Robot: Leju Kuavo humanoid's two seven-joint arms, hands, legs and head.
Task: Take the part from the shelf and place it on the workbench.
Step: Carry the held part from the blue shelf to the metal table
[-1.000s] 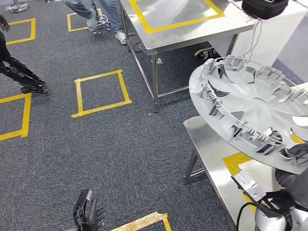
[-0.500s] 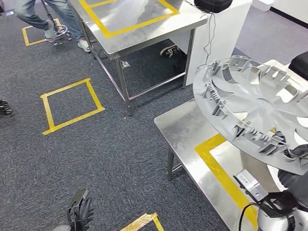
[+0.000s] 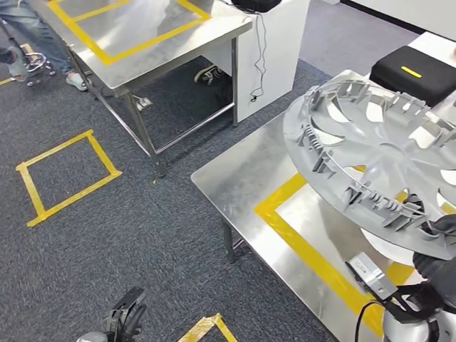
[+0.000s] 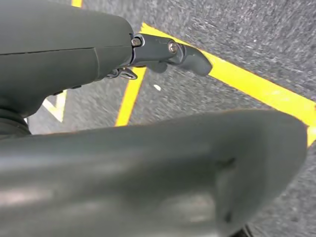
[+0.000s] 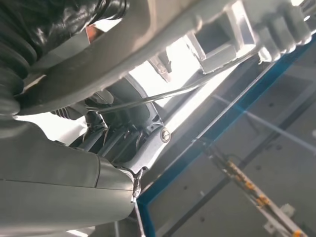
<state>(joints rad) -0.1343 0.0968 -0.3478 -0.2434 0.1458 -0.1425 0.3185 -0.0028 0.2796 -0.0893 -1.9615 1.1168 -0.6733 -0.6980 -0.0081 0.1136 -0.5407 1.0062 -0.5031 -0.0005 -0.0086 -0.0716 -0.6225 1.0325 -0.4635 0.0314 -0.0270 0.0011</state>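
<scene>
Above the steel workbench [image 3: 253, 167], the grey wheel-cover part [image 3: 376, 157] is hanging tilted — the right hand [image 3: 438, 249] is gripping its near rim from below. Yellow tape [image 3: 301, 239] is framing the benchtop under it; a black case [image 3: 414, 71] is sitting at the far edge. Over open grey carpet [image 3: 135, 235], the left hand [image 3: 126, 320] is hanging low — empty, fingers loosely apart.

The part [image 3: 376, 157] is light grey. The desk [image 3: 242, 178] is shiny silver metal with a yellow stripe [image 3: 306, 249]. The floor carpet [image 3: 135, 235] is dark grey with yellow tape squares [image 3: 67, 178]. A black case [image 3: 414, 75] has a small yellow mark.
</scene>
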